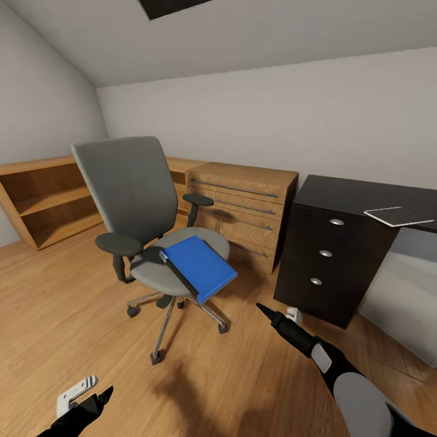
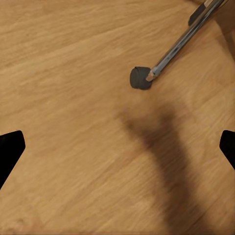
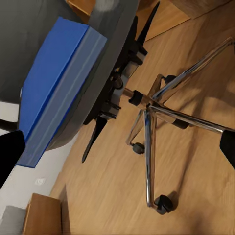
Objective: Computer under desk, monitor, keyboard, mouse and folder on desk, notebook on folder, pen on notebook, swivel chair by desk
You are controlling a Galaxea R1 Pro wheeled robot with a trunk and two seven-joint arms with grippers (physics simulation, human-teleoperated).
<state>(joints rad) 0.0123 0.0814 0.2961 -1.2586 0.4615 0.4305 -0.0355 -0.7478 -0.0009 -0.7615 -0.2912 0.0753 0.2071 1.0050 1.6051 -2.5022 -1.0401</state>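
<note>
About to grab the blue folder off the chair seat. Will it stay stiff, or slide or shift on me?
The folder looks thick and flat-edged, so probably stiff rather than floppy. One corner overhangs the front of the seat, which may give the fingers an edge to take, but a push could slide it off. The chair stands on casters, so it may roll if pressed.

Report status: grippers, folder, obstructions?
Left gripper and right gripper open, empty, low over floor. Blue folder on swivel chair seat, overhanging its front edge. Nothing between right gripper and folder.
</note>
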